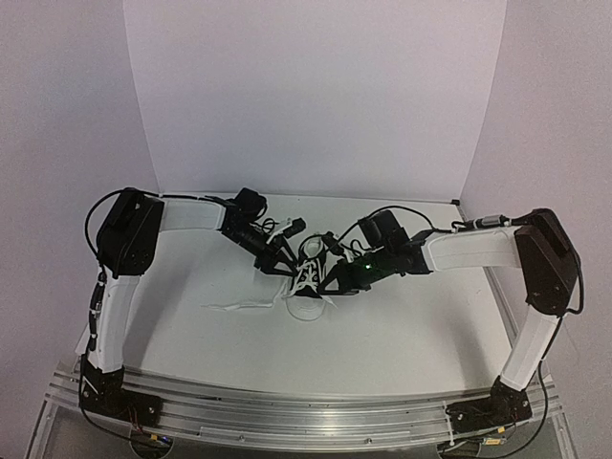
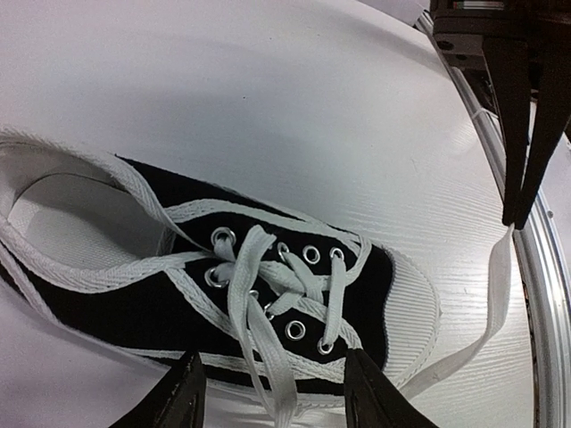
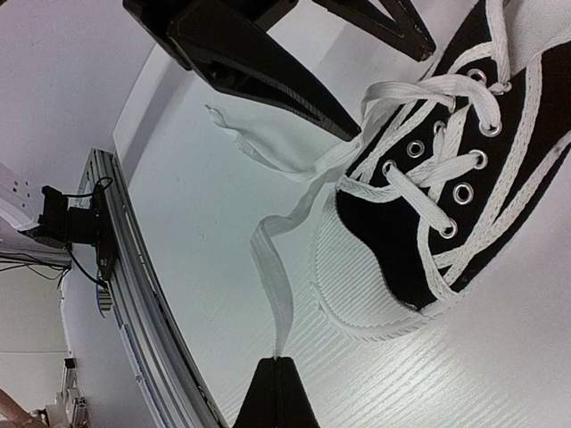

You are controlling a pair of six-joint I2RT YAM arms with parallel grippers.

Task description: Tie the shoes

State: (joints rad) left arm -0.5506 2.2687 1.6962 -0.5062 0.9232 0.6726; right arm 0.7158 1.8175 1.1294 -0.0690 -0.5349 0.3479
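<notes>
Near edge: both arm bases are bolted to an aluminium rail [image 1: 306, 416] at the front of the white table [image 1: 411, 325]. Beyond it, a loose lace [image 1: 244, 306] lies flat on the table surface, running out to the left of the sneaker [image 1: 308, 287]. The sneaker, black canvas with a white toe cap [image 3: 348, 276], rests sole-down near the table's centre, between the two grippers. Its laces are threaded through the eyelets but not knotted. The right gripper [image 3: 278, 361] is at the sneaker's right side, clenched on the held lace [image 3: 272, 285]. That flat white strand rises from the toe area to the pinched fingertips; the left wrist view confirms the fingers meet on its end. The left gripper [image 2: 272, 354] is at the sneaker's left side, released, jaws partly open above the laced eyelet rows and gripping nothing. Whether its fingers [image 2: 192, 392] touch the canvas cannot be determined. Farthest back, a plain pale backdrop [image 1: 316, 96] encloses the table.
</notes>
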